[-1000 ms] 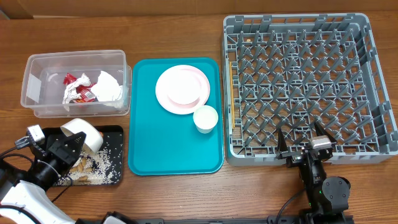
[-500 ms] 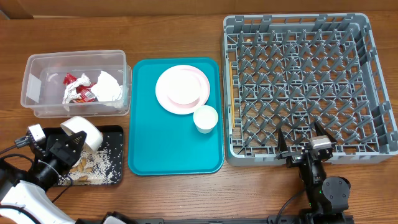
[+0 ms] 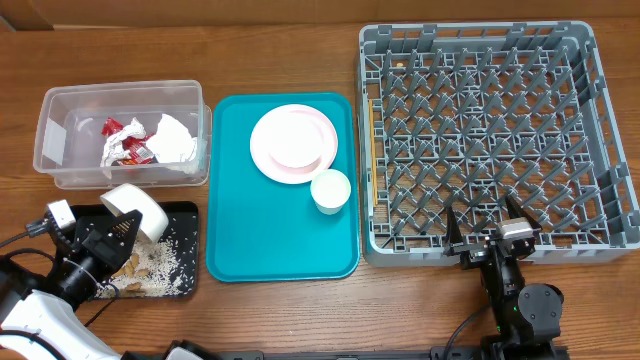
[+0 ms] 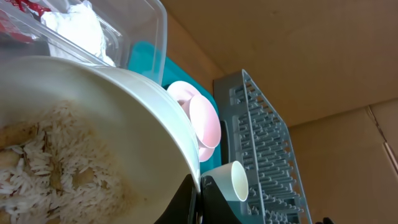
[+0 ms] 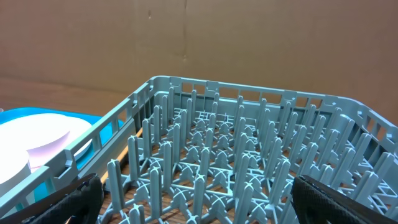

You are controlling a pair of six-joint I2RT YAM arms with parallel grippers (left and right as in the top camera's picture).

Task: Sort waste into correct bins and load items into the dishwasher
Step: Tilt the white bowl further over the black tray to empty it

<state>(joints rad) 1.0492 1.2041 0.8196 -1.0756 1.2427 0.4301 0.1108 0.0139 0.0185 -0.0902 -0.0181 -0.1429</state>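
Overhead: left fingers [image 3: 118, 232] pinch a tilted bowl [image 3: 135, 208] above the black tray [image 3: 188, 225]; right fingers [image 3: 455, 238] spread beside the grey rack [image 3: 478, 38].

The left arm [image 3: 38, 318] has a smooth white shell; its wrist is black, with a small white block [image 3: 58, 213] and a thin black cable [image 3: 20, 240]. The right arm [image 3: 525, 305] is black with round joints, and the right gripper [image 3: 483, 225] has two pointed black fingers [image 5: 78, 196]

Bowl [image 3: 134, 207] in left claw [image 3: 122, 230] slightly higher, tilt steeper.
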